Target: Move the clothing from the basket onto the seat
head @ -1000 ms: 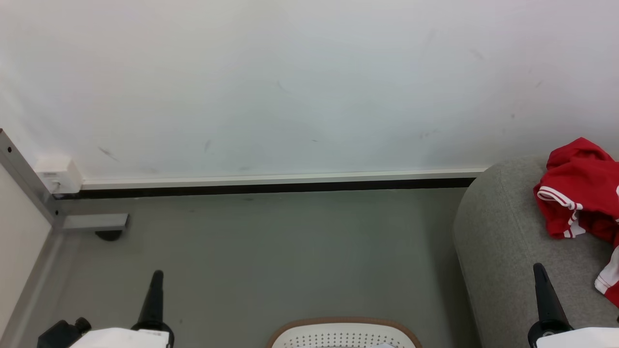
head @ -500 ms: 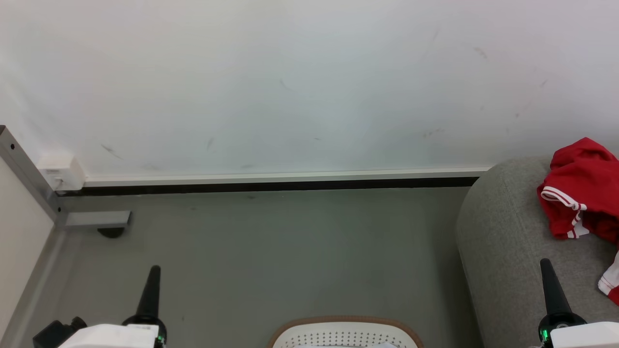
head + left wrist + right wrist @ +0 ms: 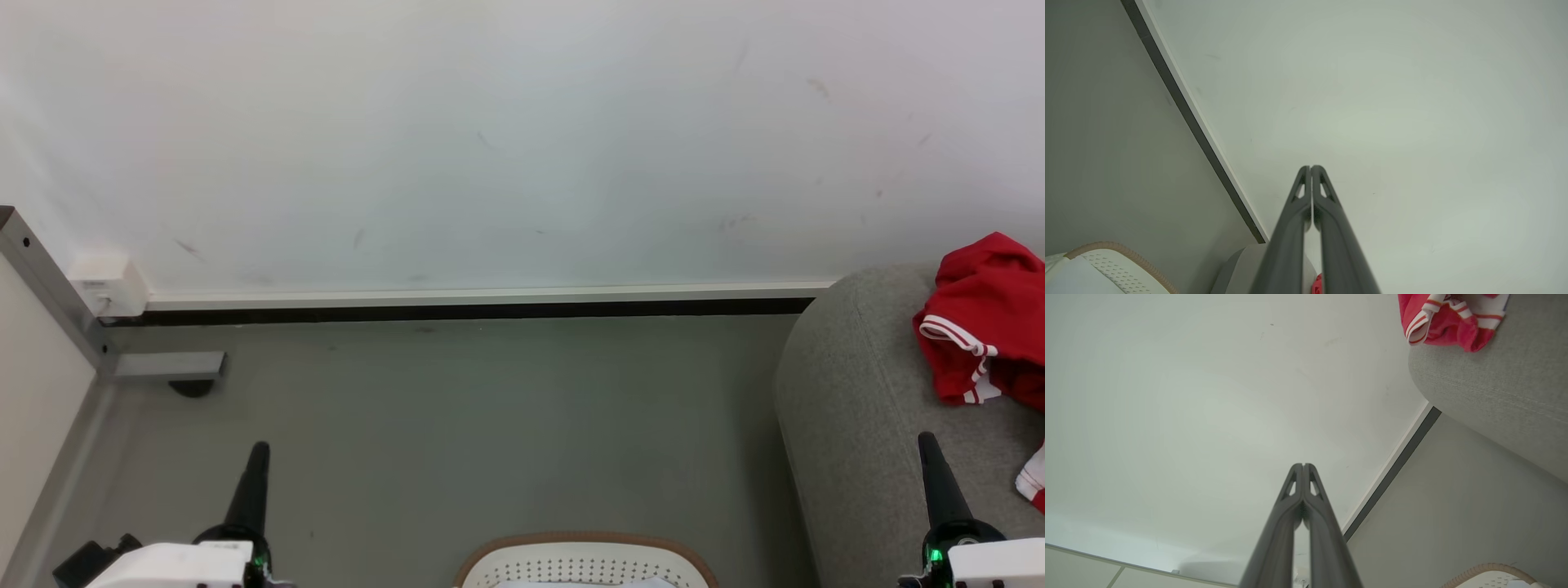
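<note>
Lying on the seat [image 3: 849,425] is the clothing [image 3: 984,327]; left gripper [image 3: 260,449] and right gripper [image 3: 926,441] are closed.

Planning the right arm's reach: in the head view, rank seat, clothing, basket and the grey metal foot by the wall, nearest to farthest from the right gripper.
1. seat: right beside the right gripper, right side.
2. clothing: lying on the seat, far right.
3. basket: bottom centre, to its left.
4. metal foot: far left, at the wall.

Clothing [image 3: 984,327] on seat [image 3: 849,425], right of basket [image 3: 584,555]
</note>
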`<state>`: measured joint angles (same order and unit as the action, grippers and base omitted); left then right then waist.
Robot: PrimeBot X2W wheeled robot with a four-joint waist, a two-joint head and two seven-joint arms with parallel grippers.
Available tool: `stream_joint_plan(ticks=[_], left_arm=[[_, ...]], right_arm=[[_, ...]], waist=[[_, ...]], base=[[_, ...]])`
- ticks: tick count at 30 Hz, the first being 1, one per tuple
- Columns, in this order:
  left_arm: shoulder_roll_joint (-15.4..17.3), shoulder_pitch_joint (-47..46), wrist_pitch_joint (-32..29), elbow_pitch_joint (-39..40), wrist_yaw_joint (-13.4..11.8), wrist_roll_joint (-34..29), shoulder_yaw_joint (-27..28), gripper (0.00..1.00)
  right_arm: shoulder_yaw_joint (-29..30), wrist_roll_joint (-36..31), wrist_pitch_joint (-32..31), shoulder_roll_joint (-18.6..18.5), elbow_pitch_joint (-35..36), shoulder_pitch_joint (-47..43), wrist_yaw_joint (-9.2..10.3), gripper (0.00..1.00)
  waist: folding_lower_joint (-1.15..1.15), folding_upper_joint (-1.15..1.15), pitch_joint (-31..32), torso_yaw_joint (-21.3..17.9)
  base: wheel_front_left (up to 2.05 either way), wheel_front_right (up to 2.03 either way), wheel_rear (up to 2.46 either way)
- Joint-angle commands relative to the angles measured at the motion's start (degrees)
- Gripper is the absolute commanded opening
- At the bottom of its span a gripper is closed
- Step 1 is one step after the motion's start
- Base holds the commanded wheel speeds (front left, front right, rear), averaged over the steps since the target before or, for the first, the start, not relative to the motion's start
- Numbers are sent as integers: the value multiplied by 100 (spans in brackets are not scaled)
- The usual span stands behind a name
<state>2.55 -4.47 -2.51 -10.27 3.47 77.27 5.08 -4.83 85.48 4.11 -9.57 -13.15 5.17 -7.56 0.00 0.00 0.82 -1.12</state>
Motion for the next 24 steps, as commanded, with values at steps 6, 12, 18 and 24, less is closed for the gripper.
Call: stream_joint_plan(ticks=[6, 12, 18, 24], left_arm=[[48, -104, -107, 85, -24, 375, 59, 0], [49, -120, -164, 97, -40, 595, 81, 0], [50, -136, -228, 113, -56, 865, 107, 0], [51, -139, -295, 130, -77, 1079, 129, 0]], right_arm=[[-24, 430, -4, -120, 5, 116, 11, 0], [-62, 709, 1, -174, 8, 137, 11, 0], [-110, 1045, 14, -247, 14, 168, 12, 0], [-158, 1365, 33, -300, 22, 187, 12, 0]], waist=[[0, 0, -12, 20], [0, 0, -22, 35], [0, 0, -34, 54], [0, 0, -45, 72]], base=[[0, 0, 0], [0, 0, 0], [0, 0, 0], [0, 0, 0]])
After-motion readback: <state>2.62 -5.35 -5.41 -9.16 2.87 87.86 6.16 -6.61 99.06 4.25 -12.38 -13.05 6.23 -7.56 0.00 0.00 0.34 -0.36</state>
